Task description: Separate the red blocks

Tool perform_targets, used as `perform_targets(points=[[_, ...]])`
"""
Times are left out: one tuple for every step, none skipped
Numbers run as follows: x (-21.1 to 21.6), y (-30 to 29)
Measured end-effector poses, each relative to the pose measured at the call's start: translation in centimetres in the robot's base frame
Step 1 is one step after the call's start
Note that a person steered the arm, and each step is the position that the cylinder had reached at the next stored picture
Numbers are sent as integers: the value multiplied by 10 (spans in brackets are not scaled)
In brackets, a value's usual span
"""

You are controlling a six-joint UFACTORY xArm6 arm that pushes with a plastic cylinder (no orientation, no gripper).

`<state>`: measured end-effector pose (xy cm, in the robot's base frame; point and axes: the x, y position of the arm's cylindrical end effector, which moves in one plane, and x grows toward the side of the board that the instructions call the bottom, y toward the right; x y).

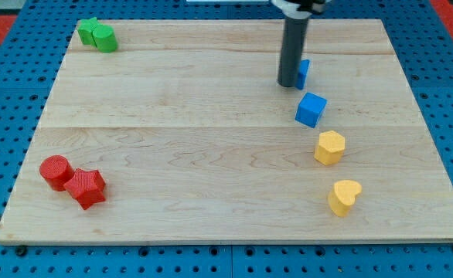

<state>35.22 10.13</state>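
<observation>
My tip [288, 83] on wooden board [211, 154], blue pegboard [2, 100] around.

1. Setting: a robotics laboratory bench, not a domestic or retail space.
2. Evidence: a pale wooden board [211, 154] lies on a blue perforated panel [2, 139] with regularly spaced holes, typical of a test fixture.
3. Evidence: a dark rod descends from the view's top; its tip [287, 85] meets the board.
4. Evidence: small coloured blocks, such as a red cylinder [56, 171], serve as test pieces.

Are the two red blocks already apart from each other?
No, the red cylinder and the red star touch at the view's bottom left.
</observation>
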Motion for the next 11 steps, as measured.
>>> perform_targets(points=[[69,-34],[193,-49],[232,-157],[234,-252],[204,-289],[191,-292],[204,-322],[157,-379],[121,-284],[110,-233],[138,-309]])
